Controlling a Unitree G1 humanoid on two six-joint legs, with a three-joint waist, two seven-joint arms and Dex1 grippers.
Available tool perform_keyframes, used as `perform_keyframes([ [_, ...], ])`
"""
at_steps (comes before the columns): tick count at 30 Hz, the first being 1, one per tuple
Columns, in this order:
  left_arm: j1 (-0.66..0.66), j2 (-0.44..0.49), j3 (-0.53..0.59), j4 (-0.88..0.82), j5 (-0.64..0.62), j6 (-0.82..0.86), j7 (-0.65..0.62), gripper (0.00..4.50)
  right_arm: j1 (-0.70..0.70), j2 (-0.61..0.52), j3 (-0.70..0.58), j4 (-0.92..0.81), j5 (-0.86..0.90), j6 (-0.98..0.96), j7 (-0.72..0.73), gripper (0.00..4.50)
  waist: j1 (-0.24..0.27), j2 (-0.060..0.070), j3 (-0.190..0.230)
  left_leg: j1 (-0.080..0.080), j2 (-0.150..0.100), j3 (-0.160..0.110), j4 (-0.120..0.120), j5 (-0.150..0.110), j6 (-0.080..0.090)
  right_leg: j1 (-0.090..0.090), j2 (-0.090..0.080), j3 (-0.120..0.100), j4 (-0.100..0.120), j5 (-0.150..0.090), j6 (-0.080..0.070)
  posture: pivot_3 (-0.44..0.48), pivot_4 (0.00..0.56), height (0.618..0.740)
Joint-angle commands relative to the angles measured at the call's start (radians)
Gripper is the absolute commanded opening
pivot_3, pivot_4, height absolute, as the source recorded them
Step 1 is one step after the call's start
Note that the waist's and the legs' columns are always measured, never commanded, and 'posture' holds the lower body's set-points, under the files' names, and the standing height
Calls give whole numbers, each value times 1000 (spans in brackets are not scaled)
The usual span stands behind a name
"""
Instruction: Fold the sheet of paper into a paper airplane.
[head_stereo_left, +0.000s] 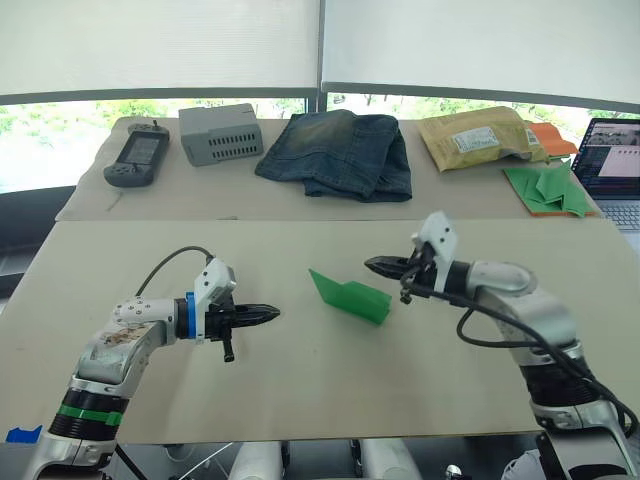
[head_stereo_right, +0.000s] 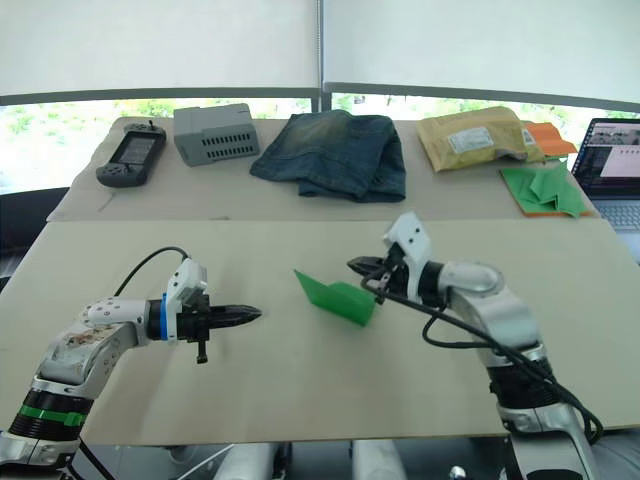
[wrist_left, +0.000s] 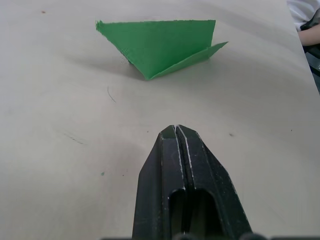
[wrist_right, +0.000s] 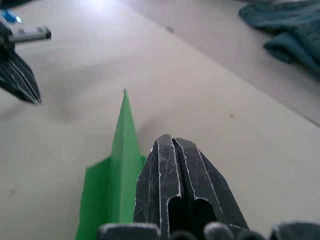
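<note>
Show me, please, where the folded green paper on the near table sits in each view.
Left eye view: the green paper mid-table, between the grippers.
Right eye view: left of centre.
Left wrist view: beyond the left gripper, upper centre.
Right wrist view: beside the right gripper, lower left.
Shared landmark: the folded jeans.

We are holding both arms low over the table, forearms angling inward. Our left gripper (head_stereo_left: 268, 314) is pointing right, fingers (wrist_left: 176, 150) pressed together. Our right gripper (head_stereo_left: 375, 264) is pointing left, fingers (wrist_right: 172, 160) likewise closed, gripping nothing.
</note>
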Motion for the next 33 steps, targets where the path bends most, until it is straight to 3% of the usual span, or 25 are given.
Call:
perform_keyframes([
  [1,-15,-5,-8,-2,2,-21,-2,0,-45,-67,7,-84,39,125,25,667,0,0,0,0,0,0,0,0,0,0,0,0,0,0,0,0,150,728],
  [4,-27,-12,-24,11,22,-32,8,0,-92,-120,93,-154,45,296,16,1647,0,0,0,0,0,0,0,0,0,0,0,0,0,0,-1,0,150,728],
  [8,-31,-20,-35,25,44,-48,23,0,-159,-127,178,-178,-6,374,-30,2978,-2,0,0,0,0,0,0,0,0,-1,0,0,0,0,-1,0,150,728],
  [14,-19,-26,-45,18,57,-62,28,0,-231,-87,277,-142,-30,443,-48,2978,-1,0,0,-1,0,0,0,0,0,-1,0,0,0,0,0,0,150,728],
  [21,-11,-30,-43,13,62,-70,39,0,-252,-45,365,-59,-103,392,-61,2978,0,0,0,-2,-2,0,0,0,0,-2,-1,0,0,1,-2,0,150,728],
  [24,-5,-27,-38,16,65,-79,40,0,-247,-38,382,-33,-139,364,-65,2181,-1,0,0,-2,-2,-1,0,0,0,-2,-1,0,0,2,-2,0,150,728],
  [30,1,-22,-38,32,70,-96,35,0,-236,-53,355,-58,-138,362,-44,91,-1,0,0,-2,-2,-1,0,0,0,-2,-1,0,1,2,-2,0,150,728],
  [33,-10,-29,-44,48,71,-97,34,0,-205,-100,298,-90,-115,348,-14,34,0,0,0,-2,-2,-1,0,0,0,-2,-1,0,1,2,-2,0,150,728],
])
